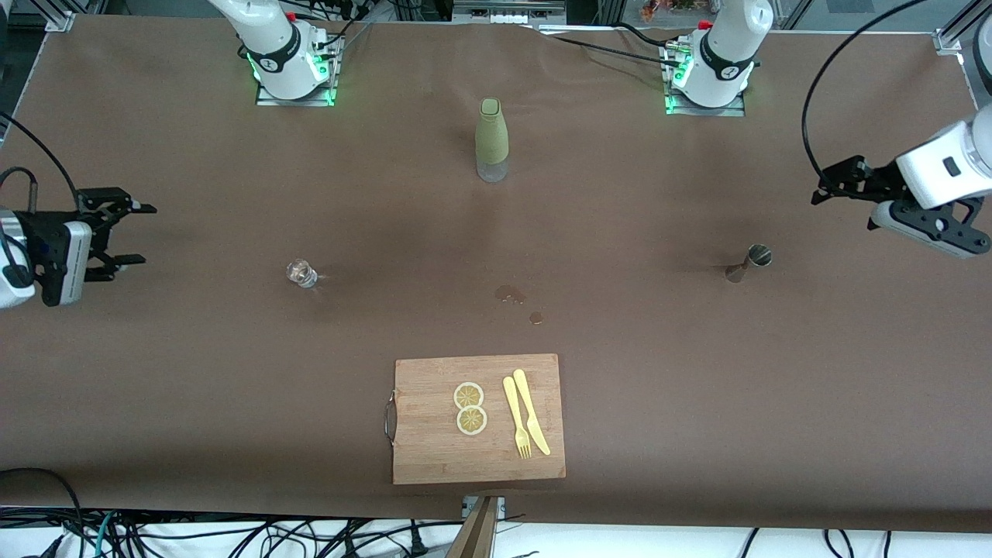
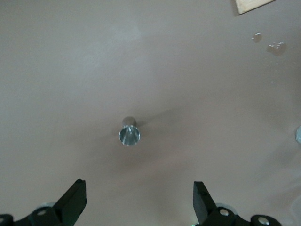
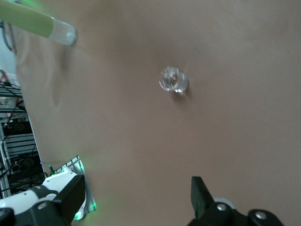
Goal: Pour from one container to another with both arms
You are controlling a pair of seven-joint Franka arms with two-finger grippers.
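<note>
A small metal jigger (image 1: 748, 263) stands on the brown table toward the left arm's end. My left gripper (image 1: 833, 194) hangs open in the air beside it, nothing between its fingers. In the left wrist view the jigger (image 2: 129, 134) lies ahead of the open left gripper (image 2: 139, 197). A small clear glass (image 1: 301, 273) stands toward the right arm's end. My right gripper (image 1: 146, 234) is open and empty, off to the side of it. The right wrist view shows the glass (image 3: 173, 80) well ahead of the open right gripper (image 3: 138, 197). A green bottle (image 1: 492, 139) stands upright between the two bases.
A wooden cutting board (image 1: 434, 457) lies near the front edge with two lemon slices (image 1: 469, 408), a yellow fork (image 1: 517, 418) and a knife (image 1: 532, 412). Wet spots (image 1: 511, 295) mark the cloth mid-table. The green bottle (image 3: 40, 23) and the board's corner (image 2: 251, 4) show in the wrist views.
</note>
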